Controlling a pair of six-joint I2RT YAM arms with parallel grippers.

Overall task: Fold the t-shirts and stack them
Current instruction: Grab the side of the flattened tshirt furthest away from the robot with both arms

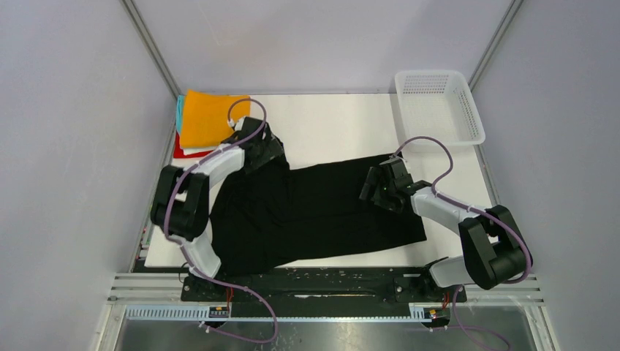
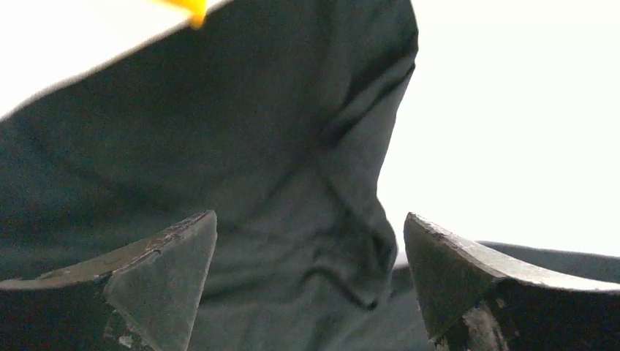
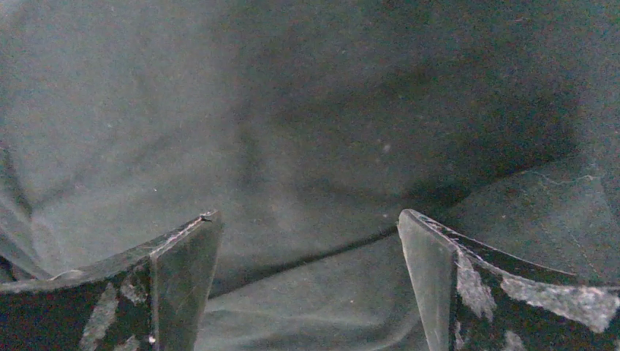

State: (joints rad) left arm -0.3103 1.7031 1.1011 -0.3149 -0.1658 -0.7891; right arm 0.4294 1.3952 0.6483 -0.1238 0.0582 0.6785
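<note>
The large black t-shirt [image 1: 314, 212] lies spread across the white table, crumpled at its far left. A stack of folded shirts sits at the far left corner: orange [image 1: 208, 117] on top, with white, red [image 1: 180, 148] and teal [image 1: 180, 108] edges under it. My left gripper [image 1: 257, 146] is open low over the shirt's bunched far-left part [image 2: 292, 190]; a fold of cloth lies between its fingers [image 2: 164, 263]. My right gripper [image 1: 379, 184] is open over the shirt's right part [image 3: 314, 146], a folded edge running between its fingers [image 3: 431, 278].
A white plastic mesh basket [image 1: 439, 106] stands at the far right corner. The white table top [image 1: 336, 124] shows behind the black shirt. Grey walls and metal frame posts enclose the table. The metal rail with the arm bases runs along the near edge.
</note>
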